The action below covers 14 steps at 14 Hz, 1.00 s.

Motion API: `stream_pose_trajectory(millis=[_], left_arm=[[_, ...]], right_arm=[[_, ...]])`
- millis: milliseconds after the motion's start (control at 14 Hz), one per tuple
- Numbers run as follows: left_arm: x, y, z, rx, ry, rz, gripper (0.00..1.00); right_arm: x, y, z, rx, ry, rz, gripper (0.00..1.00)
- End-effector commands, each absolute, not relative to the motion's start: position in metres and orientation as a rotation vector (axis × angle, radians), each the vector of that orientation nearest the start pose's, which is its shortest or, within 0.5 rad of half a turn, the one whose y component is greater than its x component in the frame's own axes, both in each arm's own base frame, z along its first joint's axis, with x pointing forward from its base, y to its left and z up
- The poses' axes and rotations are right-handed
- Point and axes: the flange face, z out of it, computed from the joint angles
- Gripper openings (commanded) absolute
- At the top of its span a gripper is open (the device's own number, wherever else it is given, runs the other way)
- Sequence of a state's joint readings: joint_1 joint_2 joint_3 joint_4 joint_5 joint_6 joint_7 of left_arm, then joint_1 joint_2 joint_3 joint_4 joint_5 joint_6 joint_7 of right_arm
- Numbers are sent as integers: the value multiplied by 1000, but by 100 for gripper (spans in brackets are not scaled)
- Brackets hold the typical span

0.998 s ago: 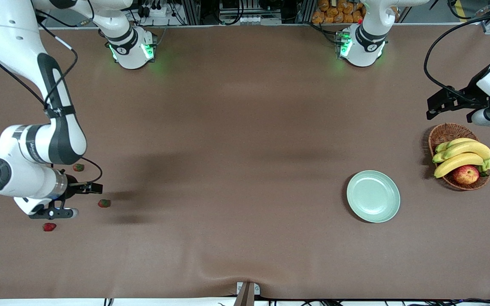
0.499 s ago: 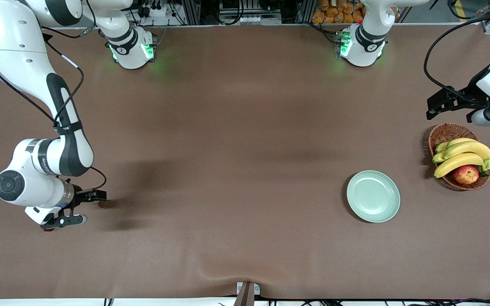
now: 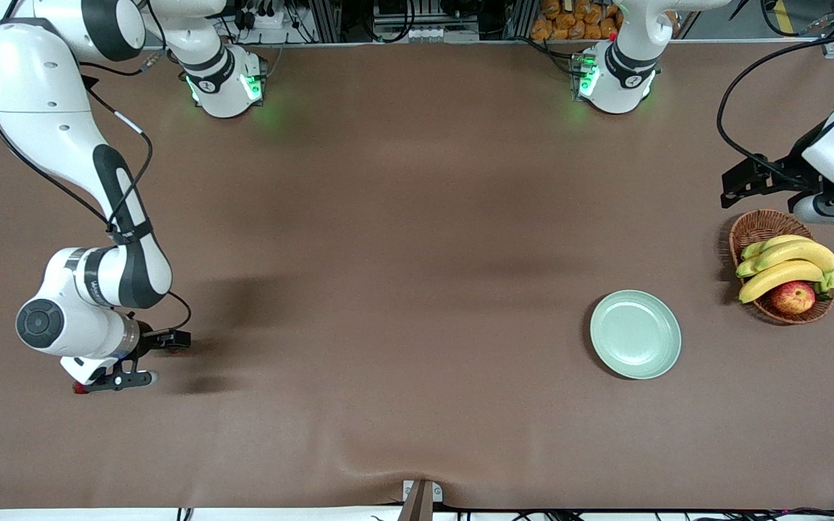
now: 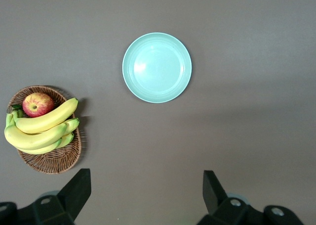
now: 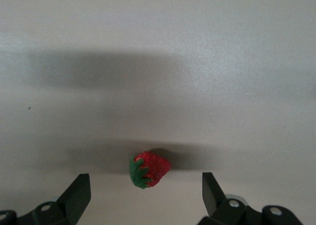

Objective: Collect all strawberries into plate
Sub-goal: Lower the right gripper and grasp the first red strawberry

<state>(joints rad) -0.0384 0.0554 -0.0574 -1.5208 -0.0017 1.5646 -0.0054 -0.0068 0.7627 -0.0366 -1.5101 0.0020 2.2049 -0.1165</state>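
Mint-green plate [image 3: 635,334] sits bare on the brown table [image 3: 402,253], toward the left arm's end. Beside it, a wicker basket [image 3: 759,226] holds bananas [image 3: 786,264] and an apple [image 3: 793,297]. One strawberry [image 5: 149,169] lies on the table between the spread, empty fingers of the right gripper [image 5: 143,198], low over the right arm's end. A second strawberry [image 3: 80,388] shows only as a red sliver beneath that gripper; the third is hidden. The left gripper [image 4: 145,198] waits near the basket, fingers wide, holding nothing.
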Motion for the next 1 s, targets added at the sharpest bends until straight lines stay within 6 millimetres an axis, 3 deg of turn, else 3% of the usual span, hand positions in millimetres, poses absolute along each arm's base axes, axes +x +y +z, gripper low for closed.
stream_pose_trajectory(millis=[0,927], left_arm=[[568,-53,621,-3150,140,23,100],[568,-52,620,-3150,138,27,100]], right_arm=[[710,-33,199,-3140,-42,94,100],[707,-35,177,-3095,24,108,100]])
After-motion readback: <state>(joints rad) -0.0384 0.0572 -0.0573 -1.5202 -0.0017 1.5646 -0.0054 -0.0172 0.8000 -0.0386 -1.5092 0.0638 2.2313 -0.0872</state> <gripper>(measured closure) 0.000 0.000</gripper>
